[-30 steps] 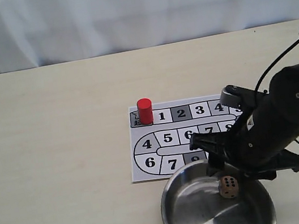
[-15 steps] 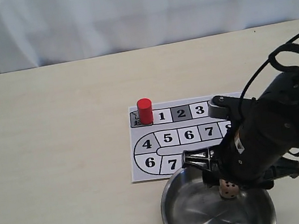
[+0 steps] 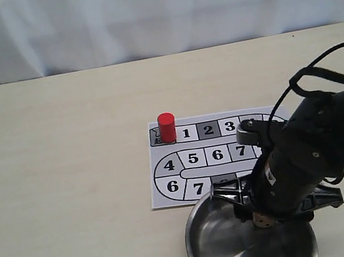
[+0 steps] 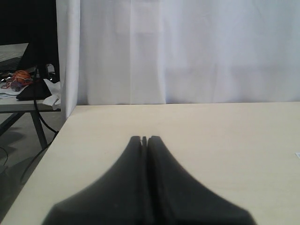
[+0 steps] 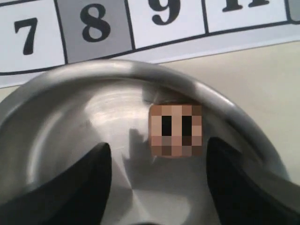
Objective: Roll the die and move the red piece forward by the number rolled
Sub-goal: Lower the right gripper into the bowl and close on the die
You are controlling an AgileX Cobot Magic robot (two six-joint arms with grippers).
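The die (image 3: 262, 220), a small light-brown cube with black dots, lies inside a steel bowl (image 3: 208, 244) at the table's front, mostly covered by my right arm. In the right wrist view the die (image 5: 176, 130) rests near the bowl's far wall. My right gripper (image 5: 158, 152) is open, with one finger (image 5: 89, 178) on each side of the die and just short of it. The red piece (image 3: 167, 127) stands upright at the start corner of the numbered board (image 3: 159, 196). My left gripper (image 4: 145, 138) is shut on nothing above bare table, out of the exterior view.
The bowl rim (image 5: 117, 68) overlaps the board's front edge near squares 7 and 8. My right arm and its cable (image 3: 322, 77) cover the board's right end. A white curtain (image 3: 153, 13) backs the table. The table's corner edge (image 4: 56, 136) shows by the left gripper.
My right arm has moved down into the bowl. The open gripper has closed in over the die, which is now largely hidden in the exterior view. The red piece has stayed put.
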